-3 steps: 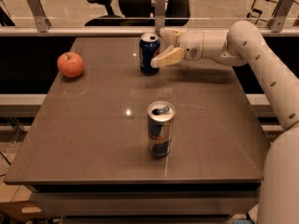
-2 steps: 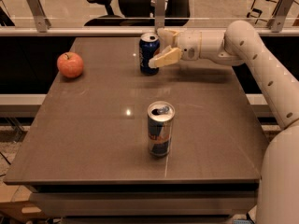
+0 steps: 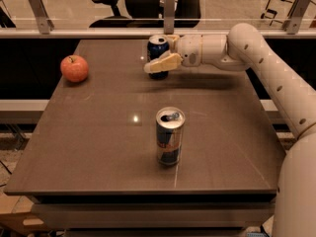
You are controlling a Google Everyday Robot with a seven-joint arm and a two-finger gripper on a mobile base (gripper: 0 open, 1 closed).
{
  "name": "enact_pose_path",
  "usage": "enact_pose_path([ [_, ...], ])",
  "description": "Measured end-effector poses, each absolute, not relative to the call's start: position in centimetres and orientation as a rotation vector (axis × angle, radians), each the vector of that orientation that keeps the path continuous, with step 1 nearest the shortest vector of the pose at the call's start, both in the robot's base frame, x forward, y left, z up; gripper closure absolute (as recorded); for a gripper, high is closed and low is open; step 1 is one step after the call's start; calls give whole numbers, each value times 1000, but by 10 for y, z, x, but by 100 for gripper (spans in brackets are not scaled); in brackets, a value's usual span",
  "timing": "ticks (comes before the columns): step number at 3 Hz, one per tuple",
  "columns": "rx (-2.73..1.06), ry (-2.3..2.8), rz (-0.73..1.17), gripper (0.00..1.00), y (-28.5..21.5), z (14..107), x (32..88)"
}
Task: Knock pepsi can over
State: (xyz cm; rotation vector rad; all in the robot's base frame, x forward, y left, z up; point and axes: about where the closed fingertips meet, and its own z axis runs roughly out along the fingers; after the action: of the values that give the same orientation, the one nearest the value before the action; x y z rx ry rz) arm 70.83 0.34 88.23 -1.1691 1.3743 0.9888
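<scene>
Standing upright near the tabletop's (image 3: pixel 98 147) far edge, the pepsi can (image 3: pixel 158 46) sits inside our end effector (image 3: pixel 159 53), spread wide: one finger (image 3: pixel 162 63) crosses its front, the other behind it.

Dark blue drink can with a silver top (image 3: pixel 157 46): from where I stand, no brand word or number can be made out on it.
Cream-coloured gripper (image 3: pixel 162 59): sits right across the front of that dark blue can at the far side of the table, covering most of its face; it carries no lettering I can read.
Slim silver-and-blue can (image 3: pixel 170 138): red lettering in a band across its side, near the table's front, not legible.
</scene>
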Motion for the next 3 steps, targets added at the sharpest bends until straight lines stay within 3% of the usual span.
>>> enact_pose_path([
  [3,-1124,1368,968,87,4,883,702],
])
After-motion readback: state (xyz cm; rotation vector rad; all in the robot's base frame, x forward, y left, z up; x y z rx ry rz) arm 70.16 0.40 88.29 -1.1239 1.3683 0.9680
